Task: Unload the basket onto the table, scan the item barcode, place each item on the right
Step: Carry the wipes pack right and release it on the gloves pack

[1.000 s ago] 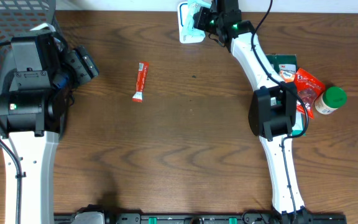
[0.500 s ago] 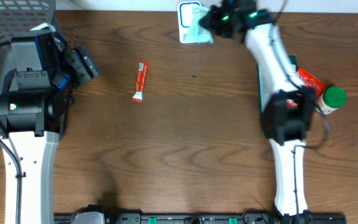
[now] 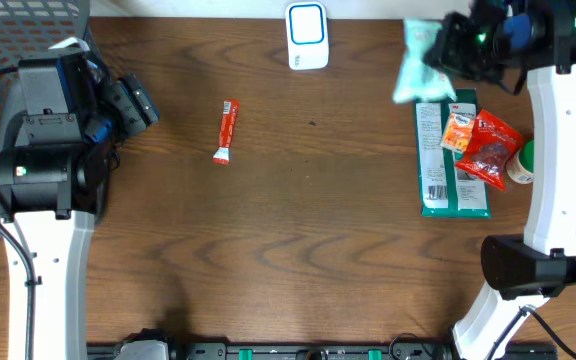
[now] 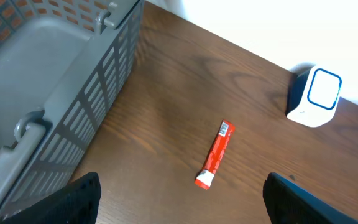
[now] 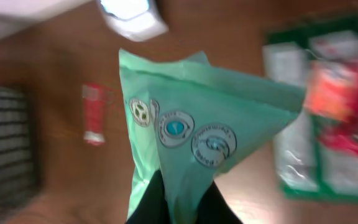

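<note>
Your right gripper has carried the pouch off the scanner, where it sat a second ago, and swung it right to hang near the far end of the box; I'd judge that scan finished or given up, and the next item due. The jaws are pinched tight on one corner, so the pouch fans out from them, pale mint, creased, printed with round seals, no barcode facing the wrist camera, only the background blurred by motion. Your left gripper stands wide and empty beside the basket; the sachet lies untouched on the table between it and the scanner.
</note>
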